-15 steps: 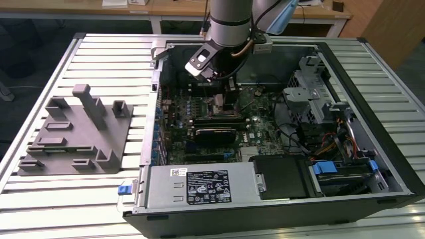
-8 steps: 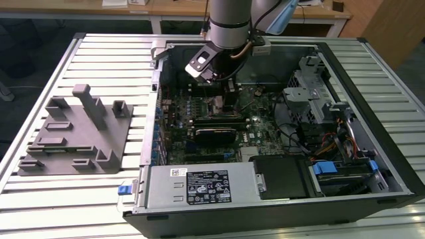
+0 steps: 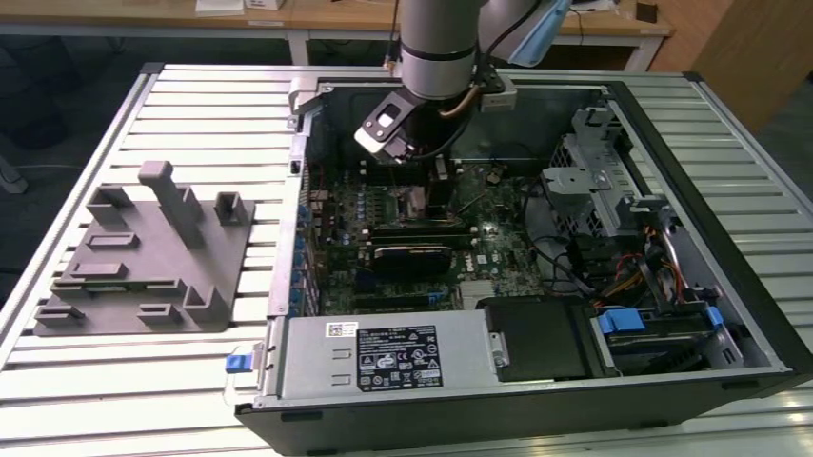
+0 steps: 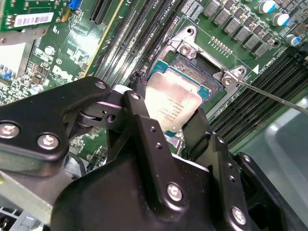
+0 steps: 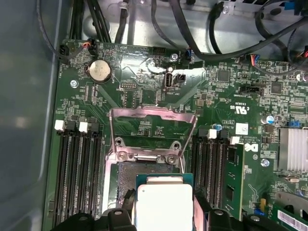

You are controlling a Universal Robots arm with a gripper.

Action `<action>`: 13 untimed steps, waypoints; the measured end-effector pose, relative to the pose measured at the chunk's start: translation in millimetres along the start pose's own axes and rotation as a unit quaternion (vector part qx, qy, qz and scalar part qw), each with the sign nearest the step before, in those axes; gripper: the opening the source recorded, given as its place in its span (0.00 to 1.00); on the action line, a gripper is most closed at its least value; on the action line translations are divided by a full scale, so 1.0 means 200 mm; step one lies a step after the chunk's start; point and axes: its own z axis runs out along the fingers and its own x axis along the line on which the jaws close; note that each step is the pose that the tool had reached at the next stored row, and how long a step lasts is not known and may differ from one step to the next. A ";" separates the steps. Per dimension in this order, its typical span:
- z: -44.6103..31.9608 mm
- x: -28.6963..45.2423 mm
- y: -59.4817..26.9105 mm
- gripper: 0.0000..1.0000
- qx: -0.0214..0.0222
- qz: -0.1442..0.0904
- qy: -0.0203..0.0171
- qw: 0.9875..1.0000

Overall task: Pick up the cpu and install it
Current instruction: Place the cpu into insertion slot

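The cpu is a small square chip with a silver top and a green rim. It sits between the two black fingers of my gripper, which is shut on its sides. In the first wrist view the cpu hangs partly over the open socket, whose metal load plate is flipped up beyond it. It looks slightly tilted over the socket; I cannot tell whether it touches. In the exterior view my gripper reaches down into the open computer case over the motherboard.
Memory slots flank the socket on both sides. A thin socket lever juts out beside it. Black cables run along the case wall. A grey plastic block lies on the slatted table at the exterior view's left. The power supply fills the case's near side.
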 end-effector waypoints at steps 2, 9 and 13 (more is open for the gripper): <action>0.011 0.002 0.000 0.55 0.000 0.000 0.000 1.000; 0.037 0.017 -0.001 0.55 0.000 0.000 0.000 1.000; 0.061 0.027 -0.001 0.55 -0.001 0.000 0.000 1.000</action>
